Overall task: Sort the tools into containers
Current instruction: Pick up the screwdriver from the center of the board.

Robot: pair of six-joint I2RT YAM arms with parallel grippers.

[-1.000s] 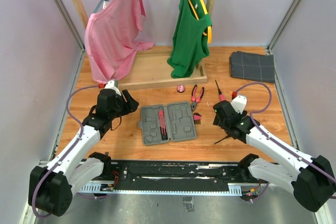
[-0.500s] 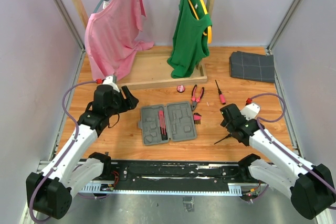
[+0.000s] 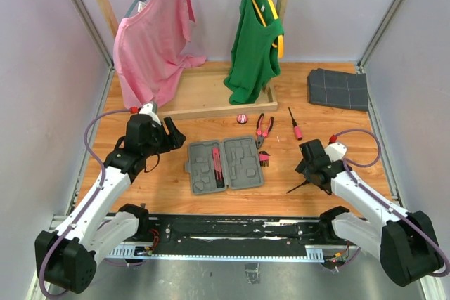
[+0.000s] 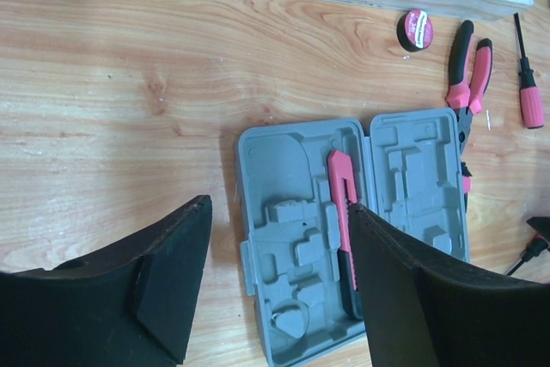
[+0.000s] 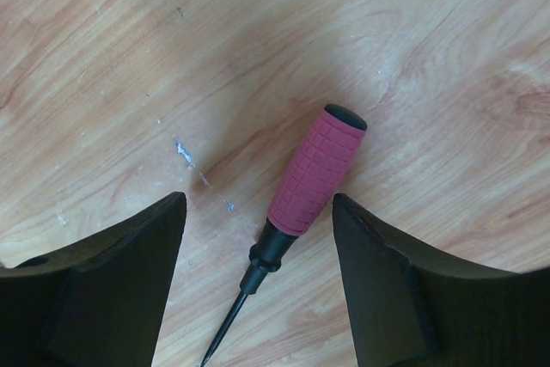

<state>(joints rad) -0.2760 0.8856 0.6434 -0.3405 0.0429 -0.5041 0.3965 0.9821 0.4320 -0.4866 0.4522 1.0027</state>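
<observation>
Screwdrivers (image 3: 297, 129) two, pliers (image 3: 264, 126) one, knife (image 3: 218, 164) one, case (image 3: 244, 166) one

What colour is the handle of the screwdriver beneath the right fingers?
Pink handle, black collar; clearest in the right wrist view.

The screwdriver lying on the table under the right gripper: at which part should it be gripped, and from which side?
Probably the pink textured handle, from straight above, jaws closing across its width. It lies flat on the table and is the thickest part; the black shaft is thin. The right gripper hangs open over it.
</observation>
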